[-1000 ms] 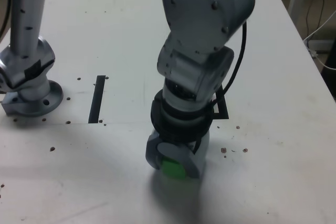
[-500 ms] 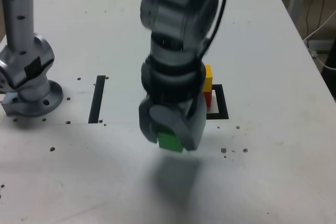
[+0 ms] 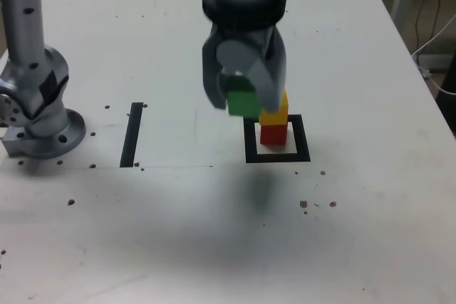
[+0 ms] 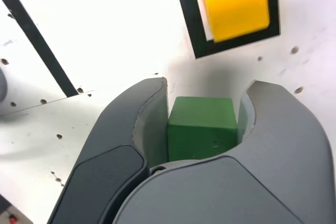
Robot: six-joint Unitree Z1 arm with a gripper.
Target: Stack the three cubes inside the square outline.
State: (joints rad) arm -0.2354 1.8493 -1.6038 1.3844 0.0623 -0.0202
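Since a second ago, the claw (image 3: pixel 244 89) has lifted off the near part of the worktop (image 3: pixel 356 69) and swung up toward the far side, carrying the green cube (image 3: pixel 244 103) with it; the cube, then low by the surface, now hangs well above it. The claw's two grey jaws are pinching the green cube between them, as the wrist view shows, with the cube (image 4: pixel 201 127) seated squarely against both inner faces.

In the exterior view the held cube sits just at the 9 o'clock side of a two-block stack: the yellow cube (image 3: pixel 276 110) rests on the red cube (image 3: pixel 273 134), and the red one stands on the pale centre of the square outline (image 3: pixel 250 149). The claw partly overlaps the yellow cube in that view, and whether the two touch cannot be told.

In the wrist view the yellow cube (image 4: pixel 235 4) shows inside the square outline (image 4: pixel 185 18), ahead of the claw's tips.

A thin black strip (image 3: pixel 132 134) lies on the worktop at the outline's 9 o'clock, well apart from it, and the arm's grey base (image 3: pixel 39 129) stands beyond that at the exterior view's left edge.
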